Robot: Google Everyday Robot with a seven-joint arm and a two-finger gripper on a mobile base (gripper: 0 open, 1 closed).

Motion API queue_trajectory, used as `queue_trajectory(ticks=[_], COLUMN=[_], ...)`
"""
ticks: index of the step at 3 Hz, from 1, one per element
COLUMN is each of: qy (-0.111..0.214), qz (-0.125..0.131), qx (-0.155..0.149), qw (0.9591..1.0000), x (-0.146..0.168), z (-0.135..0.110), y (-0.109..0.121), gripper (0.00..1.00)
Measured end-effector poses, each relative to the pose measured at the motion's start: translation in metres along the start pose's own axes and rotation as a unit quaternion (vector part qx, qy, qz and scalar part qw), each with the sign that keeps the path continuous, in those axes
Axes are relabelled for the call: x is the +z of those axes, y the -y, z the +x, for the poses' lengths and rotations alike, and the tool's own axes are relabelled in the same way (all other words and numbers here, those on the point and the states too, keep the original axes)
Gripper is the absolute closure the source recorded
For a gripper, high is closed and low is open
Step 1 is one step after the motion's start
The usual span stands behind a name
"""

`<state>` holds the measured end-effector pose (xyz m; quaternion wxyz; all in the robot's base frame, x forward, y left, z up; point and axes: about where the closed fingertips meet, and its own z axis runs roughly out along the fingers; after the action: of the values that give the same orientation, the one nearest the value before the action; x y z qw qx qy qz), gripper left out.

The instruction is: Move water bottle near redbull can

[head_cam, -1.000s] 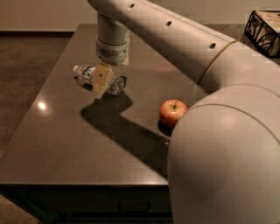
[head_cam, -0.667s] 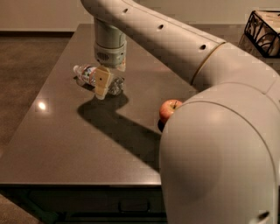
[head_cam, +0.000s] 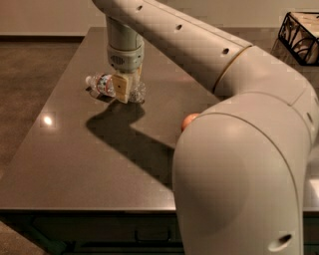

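Gripper (head_cam: pixel 127 92) is down at the bottle's (head_cam: pixel 102 84) middle; whether the jaws hold it, cannot tell; light, slippery, grip the ribbed middle

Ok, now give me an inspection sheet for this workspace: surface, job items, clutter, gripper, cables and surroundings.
Surface: dark grey table, glossy, with a light glint and the arm's shadow on it.
Job's things: water bottle lying on its side at the far left of the table; redbull can not seen, and the arm hides much of the right side.
Clutter: apple, mostly hidden behind the arm.
Grippers: gripper pointing down, right at the bottle's middle.
Cables: nothing seen.
Surroundings: brown floor, pale wall, black wire basket at top right.
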<state>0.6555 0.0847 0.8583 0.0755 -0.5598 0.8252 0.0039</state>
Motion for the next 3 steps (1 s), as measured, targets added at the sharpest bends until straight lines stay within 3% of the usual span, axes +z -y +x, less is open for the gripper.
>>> queue_trajectory(ticks=[1, 2, 3], qy=[0.000, 0.007, 0.013], qz=[0.014, 0.029, 0.046], qx=[0.003, 0.013, 0.015], qw=[0.9999, 0.9995, 0.9987], x=[-0.020, -0.040, -0.057], z=[0.024, 0.061, 0.100], y=[0.015, 0.036, 0.063], gripper=[0.88, 1.00, 1.00])
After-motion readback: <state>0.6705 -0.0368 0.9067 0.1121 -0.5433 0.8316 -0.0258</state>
